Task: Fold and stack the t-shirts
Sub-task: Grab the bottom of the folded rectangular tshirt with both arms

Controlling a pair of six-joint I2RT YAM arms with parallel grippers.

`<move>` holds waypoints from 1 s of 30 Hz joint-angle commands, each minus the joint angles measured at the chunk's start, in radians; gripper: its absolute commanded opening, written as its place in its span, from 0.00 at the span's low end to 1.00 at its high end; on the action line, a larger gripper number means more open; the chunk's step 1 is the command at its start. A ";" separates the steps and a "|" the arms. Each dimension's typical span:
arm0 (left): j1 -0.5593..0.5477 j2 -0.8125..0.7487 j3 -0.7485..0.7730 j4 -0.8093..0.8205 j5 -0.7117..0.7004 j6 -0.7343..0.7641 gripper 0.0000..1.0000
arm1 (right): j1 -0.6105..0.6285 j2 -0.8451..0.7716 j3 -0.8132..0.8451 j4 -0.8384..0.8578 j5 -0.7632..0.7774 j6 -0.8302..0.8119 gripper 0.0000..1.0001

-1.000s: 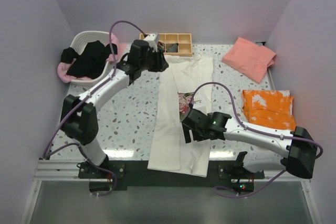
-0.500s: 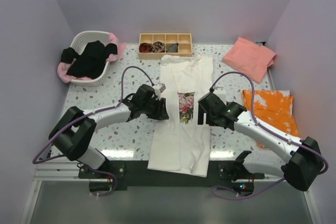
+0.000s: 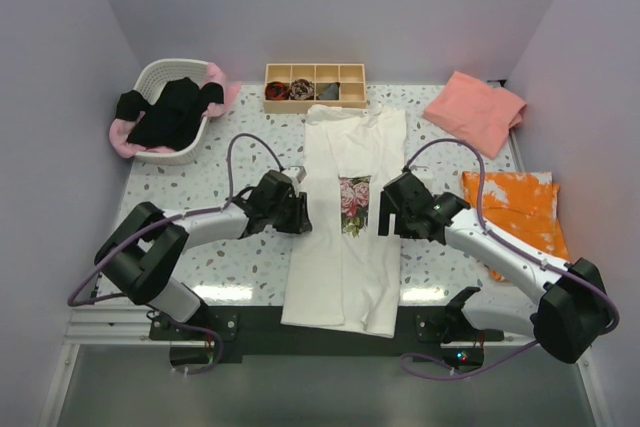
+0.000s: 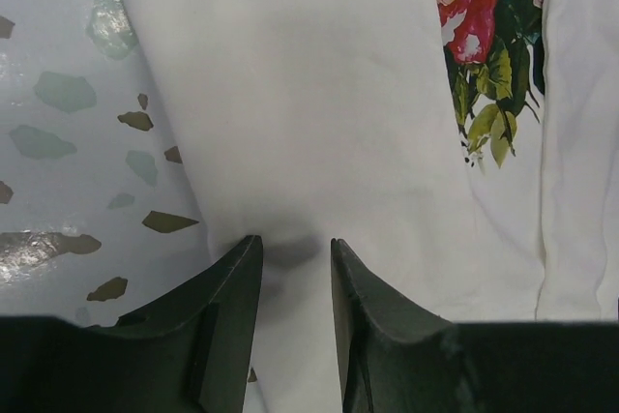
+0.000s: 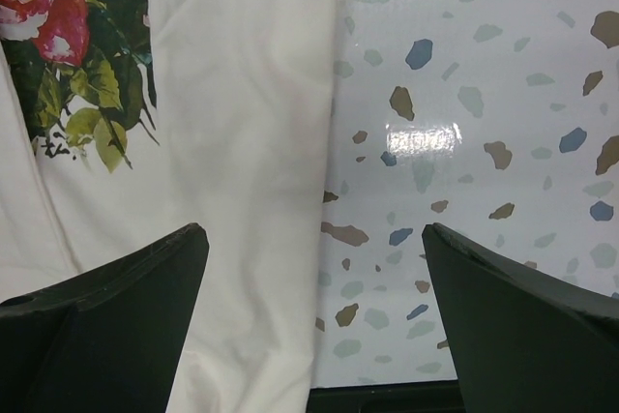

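Only the overhead view takes in the whole speckled terrazzo table (image 3: 240, 247), with the long cream-white cotton t-shirt with a rose print (image 3: 345, 247) lying flat down its middle, collar at the far end. It also shows a folded salmon-pink t-shirt (image 3: 475, 112) at the far right and an orange-and-white tie-dyed cloth (image 3: 510, 209) near the right edge. The wrist views show only close cloth and tabletop. The left wrist view shows the left gripper (image 4: 295, 249) with its jaws narrowed. They are set down on the cream shirt just inside its left edge, with a small shadowed pucker of cloth between the tips. Whether they already pinch it cannot be told. The right wrist view shows the right gripper (image 5: 314, 239) spread wide and holding nothing. It straddles the shirt's right edge, one finger over cloth and the other over bare table. At the far left, the white plastic laundry basket (image 3: 160, 69) holds a black t-shirt (image 3: 170, 112) spilling over its left rim, on top of a light pink t-shirt (image 3: 122, 137). The shallow wooden compartment tray (image 3: 352, 72) at the far centre has small rolled cloth bundles (image 3: 301, 89) in its three left near compartments.
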 commanded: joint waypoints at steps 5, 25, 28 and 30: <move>-0.003 -0.081 -0.086 -0.121 -0.152 -0.048 0.40 | -0.006 0.012 -0.018 0.043 -0.099 -0.028 0.98; -0.192 -0.200 0.115 -0.072 0.372 0.064 0.41 | -0.013 0.106 0.057 0.094 -0.032 -0.059 0.99; -0.246 -0.175 0.110 -0.061 0.409 0.066 0.41 | -0.039 0.162 0.143 0.071 0.043 -0.074 0.99; -0.281 -0.168 0.105 -0.044 0.444 0.060 0.41 | -0.076 0.175 0.158 0.078 0.043 -0.094 0.99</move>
